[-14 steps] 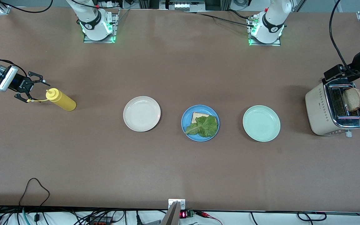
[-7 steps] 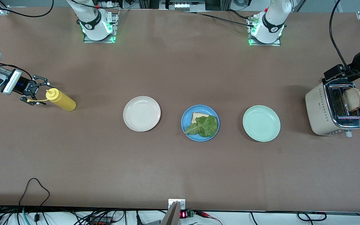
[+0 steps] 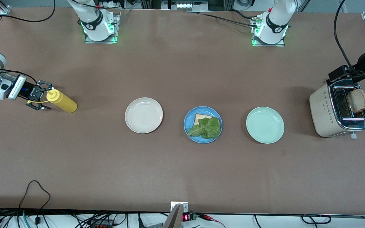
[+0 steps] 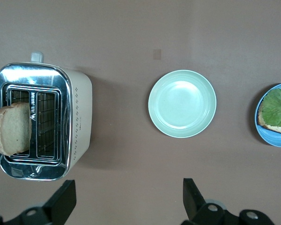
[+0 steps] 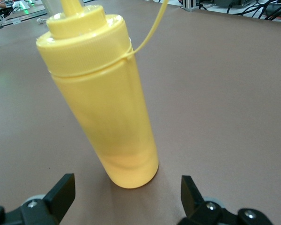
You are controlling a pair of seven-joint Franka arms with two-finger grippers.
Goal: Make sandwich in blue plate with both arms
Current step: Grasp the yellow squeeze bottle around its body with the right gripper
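The brown table (image 3: 182, 171) is bordered by cables and equipment along its edges, and on it the blue plate (image 3: 188, 117) is seen between a cream plate (image 3: 144, 115) and a green plate (image 3: 265, 125), carrying one bread slice (image 3: 198, 117) under a lettuce leaf (image 3: 207, 128). The left end effector (image 4: 129, 199) is held released above the toaster (image 3: 323, 110), from which a second slice (image 3: 358, 100) protrudes, while the arm itself is largely cut off. The right end effector (image 3: 41, 98) is spread around the yellow bottle (image 3: 61, 100), though contact cannot be made out.

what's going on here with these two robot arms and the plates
A sandwich is half built: the blue plate holds one bread slice with a lettuce leaf on top. The right gripper, open, is at the cap end of the yellow squeeze bottle, not gripping it. The left gripper, open, hangs above the toaster, where a second slice sticks up. The cream plate and mint plate are bare.
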